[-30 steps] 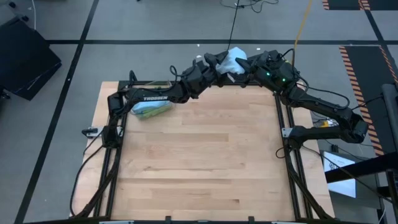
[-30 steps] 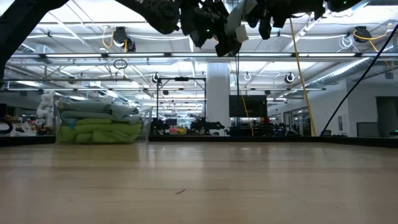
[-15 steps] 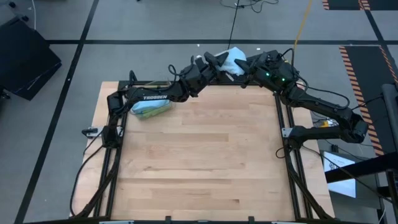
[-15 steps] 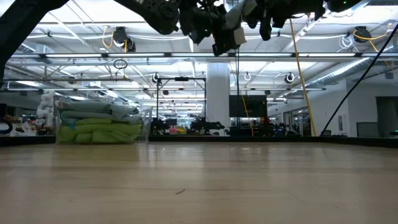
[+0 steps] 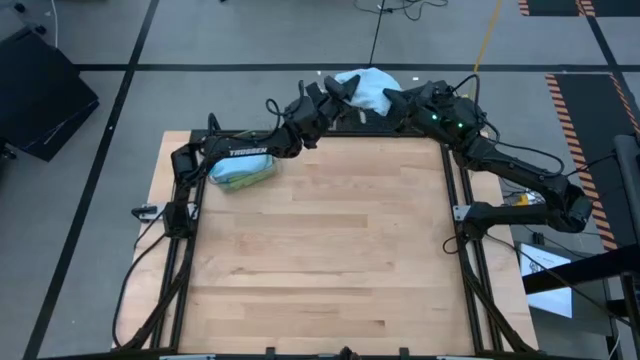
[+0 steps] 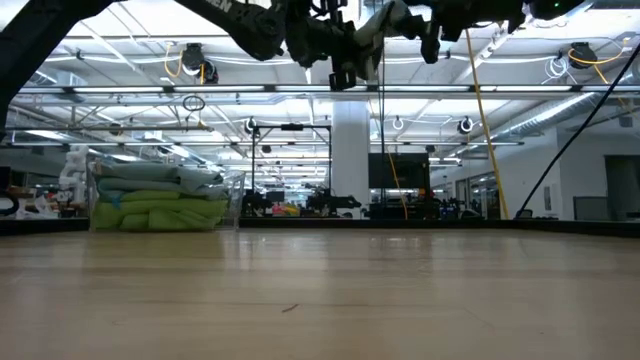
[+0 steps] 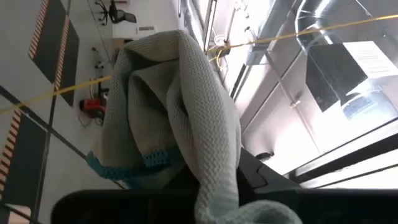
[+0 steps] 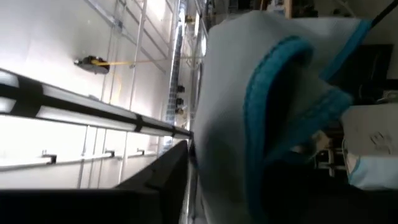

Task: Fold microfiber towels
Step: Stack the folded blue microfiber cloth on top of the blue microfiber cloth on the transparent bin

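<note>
towel: you see a light blue towel (image 5: 365, 90) bunched up in the air over the desk's far edge
left gripper (image 5: 335, 95): clamped on towel
right gripper (image 5: 392, 100): touching towel, fingers unclear
bin (image 5: 240, 172): far-left corner, towels inside

The table (image 5: 320, 260) lies open to a hand except its far-left corner, where the towel-filled bin (image 5: 243, 175) stands.
</note>
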